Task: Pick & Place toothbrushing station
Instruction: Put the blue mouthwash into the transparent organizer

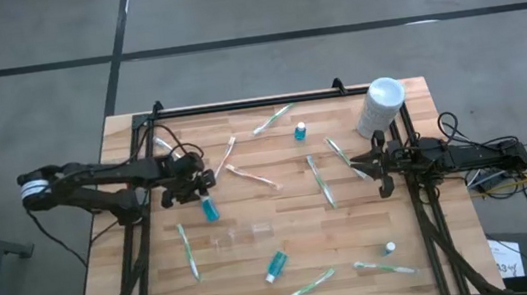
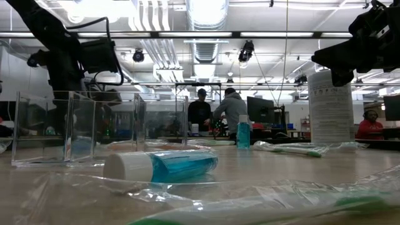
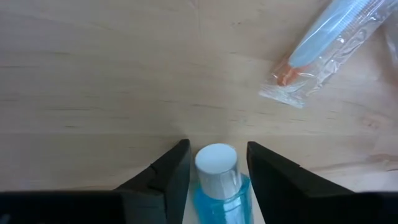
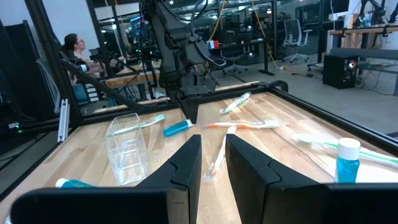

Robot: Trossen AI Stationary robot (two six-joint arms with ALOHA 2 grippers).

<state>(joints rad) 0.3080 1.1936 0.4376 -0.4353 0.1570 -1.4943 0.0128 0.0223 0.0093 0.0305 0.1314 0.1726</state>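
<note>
Left gripper over the small blue mouthwash bottle with the white cap, fingers spread to either side of its neck, a sliver of gap showing on both sides, so straddling rather than pinching. Bottle lying on its side on the pale wooden tabletop, just beside the clear plastic organiser box, on the box's far, left-arm side. Right gripper parked well apart from the box toward the table's right edge, fingers narrowly parted on nothing.

Likely trouble from here: a round, smooth bottle rolling or squirting out if the fingers close off-centre or only on the tapered cap; a grip that high on the neck probably letting the heavier body swing down on lifting. Could also nudge the light box on the way over, or catch the crinkly clear sleeve of the orange-handled wrapped toothbrush lying near the bottle on the side away from the box.

Writing: dark print on the tall white cylindrical canister, far from the box at the table's back right corner, too small to read. No label legible on the bottle.
</note>
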